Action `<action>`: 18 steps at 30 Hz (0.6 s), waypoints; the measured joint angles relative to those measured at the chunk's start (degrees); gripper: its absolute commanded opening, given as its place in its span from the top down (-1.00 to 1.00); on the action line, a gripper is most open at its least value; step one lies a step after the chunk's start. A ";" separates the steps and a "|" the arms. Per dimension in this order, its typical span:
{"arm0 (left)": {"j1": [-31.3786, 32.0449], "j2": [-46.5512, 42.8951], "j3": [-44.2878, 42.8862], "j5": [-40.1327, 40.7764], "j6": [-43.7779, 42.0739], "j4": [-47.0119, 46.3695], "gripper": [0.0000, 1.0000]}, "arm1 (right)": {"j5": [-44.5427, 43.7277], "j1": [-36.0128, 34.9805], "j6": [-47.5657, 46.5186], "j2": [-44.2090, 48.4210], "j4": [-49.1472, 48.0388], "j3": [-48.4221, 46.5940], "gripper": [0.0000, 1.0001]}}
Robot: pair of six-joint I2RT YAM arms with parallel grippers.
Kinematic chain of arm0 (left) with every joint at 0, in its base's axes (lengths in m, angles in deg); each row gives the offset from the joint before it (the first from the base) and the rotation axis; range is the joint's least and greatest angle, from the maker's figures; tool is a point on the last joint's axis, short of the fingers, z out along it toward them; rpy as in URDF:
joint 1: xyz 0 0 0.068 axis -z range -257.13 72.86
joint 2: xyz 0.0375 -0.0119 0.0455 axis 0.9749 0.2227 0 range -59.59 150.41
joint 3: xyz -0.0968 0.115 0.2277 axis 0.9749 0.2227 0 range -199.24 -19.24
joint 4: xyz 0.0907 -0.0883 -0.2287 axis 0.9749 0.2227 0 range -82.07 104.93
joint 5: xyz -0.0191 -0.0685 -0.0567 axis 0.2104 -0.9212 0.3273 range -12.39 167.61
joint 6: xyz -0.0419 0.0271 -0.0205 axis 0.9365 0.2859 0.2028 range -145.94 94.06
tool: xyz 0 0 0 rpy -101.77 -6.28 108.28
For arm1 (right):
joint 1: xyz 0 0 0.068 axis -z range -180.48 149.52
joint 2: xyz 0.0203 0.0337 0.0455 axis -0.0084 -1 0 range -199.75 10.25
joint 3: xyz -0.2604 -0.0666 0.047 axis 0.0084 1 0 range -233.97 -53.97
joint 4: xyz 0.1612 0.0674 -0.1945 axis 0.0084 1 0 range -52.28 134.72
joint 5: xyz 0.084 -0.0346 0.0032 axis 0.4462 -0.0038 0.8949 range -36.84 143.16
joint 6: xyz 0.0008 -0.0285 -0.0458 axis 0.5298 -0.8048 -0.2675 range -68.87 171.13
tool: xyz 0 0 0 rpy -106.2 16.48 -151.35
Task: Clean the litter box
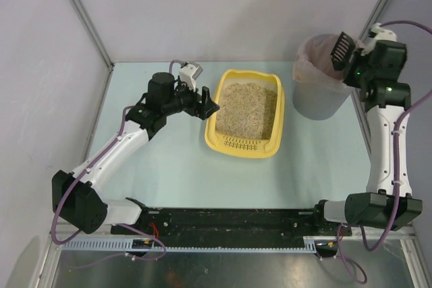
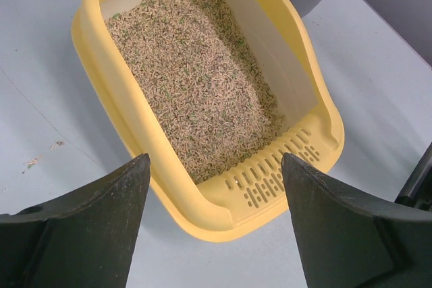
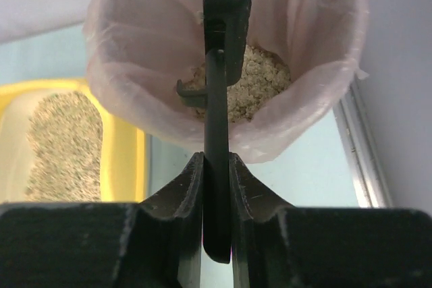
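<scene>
Sitting near the middle of the pale table (image 1: 169, 166), the one litter box (image 1: 246, 145) is a shallow yellow tray with its slotted rim at the near end and a bed of beige litter (image 2: 196, 85) inside. Two arms work the scene, each with one gripper. The left gripper (image 1: 210, 104) hangs just beside the tray's left wall with its two fingers (image 2: 101, 220) spread wide and nothing between them; its wrist camera looks between those fingers down onto the slotted end of the tray. The right gripper (image 3: 216, 160) is clenched on the handle of the single black scoop (image 3: 217, 99), holding it edge-on over the mouth of the one grey round bin (image 1: 317, 96). That bin stands at the far right of the table, just beside the tray's far right corner, and carries a pinkish bag liner (image 3: 135, 99). A heap of beige litter (image 3: 263, 79) lies at the bottom of the bag, below the scoop head. A few loose crumbs lie on the table to the left of the tray.
</scene>
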 measured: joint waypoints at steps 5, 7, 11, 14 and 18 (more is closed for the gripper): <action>0.00 -0.13 0.00 0.00 -0.17 0.00 -0.65 | -9.92 -8.48 -9.11 -0.28 0.98 -0.31 1.00; 0.00 -0.26 0.00 -0.02 -0.17 0.02 -0.66 | -12.90 -9.79 -11.34 -0.35 0.98 -0.31 1.00; 0.00 -0.74 0.00 -0.02 -0.17 0.00 -0.65 | -19.56 -13.86 -17.00 0.04 -0.50 0.42 1.00; 0.00 -1.01 0.00 -0.02 -0.17 0.00 -0.66 | -23.96 -18.84 -21.77 0.63 -1.73 1.66 1.00; 0.00 -1.14 0.00 -0.02 -0.17 -0.04 -0.65 | -31.89 -26.36 -29.03 1.40 -4.61 4.33 1.00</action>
